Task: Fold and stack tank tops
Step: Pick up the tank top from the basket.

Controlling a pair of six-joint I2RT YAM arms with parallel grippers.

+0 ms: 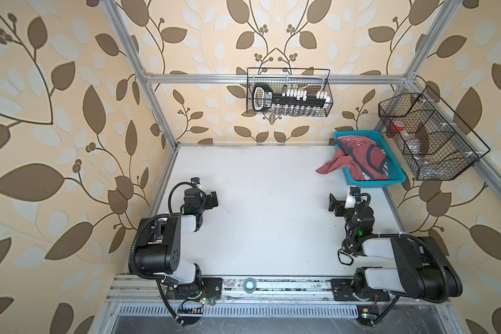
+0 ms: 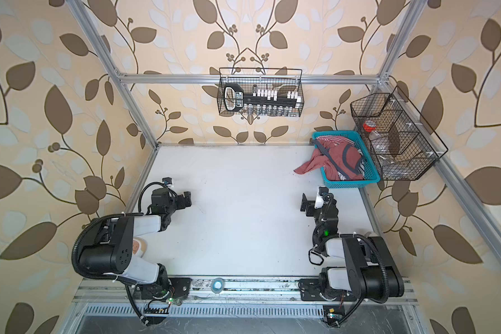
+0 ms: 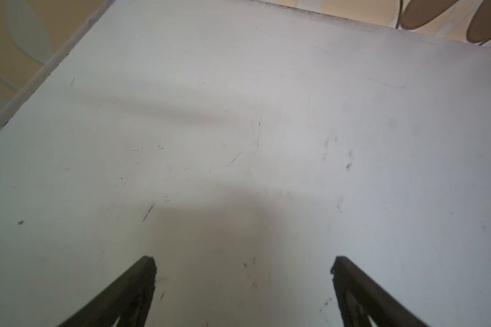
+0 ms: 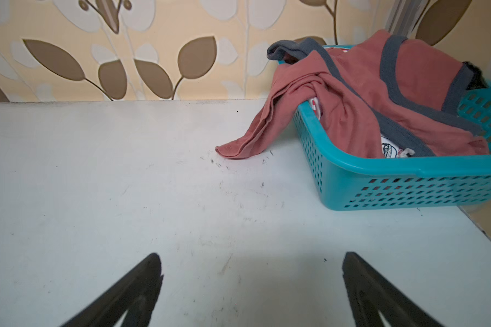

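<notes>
Crumpled tank tops lie in a teal basket at the table's far right corner. The dusty red tank top, trimmed in dark blue-grey, lies uppermost, one end spilling over the rim onto the table. The red-and-white striped tank top peeks out behind it. My left gripper stands open over bare table at the left. My right gripper is open too, empty, short of the basket.
A black wire basket with tools hangs on the back rail. A second wire basket hangs on the right rail beside the teal one. A tape roll sits on the front rail between the arm bases. White table.
</notes>
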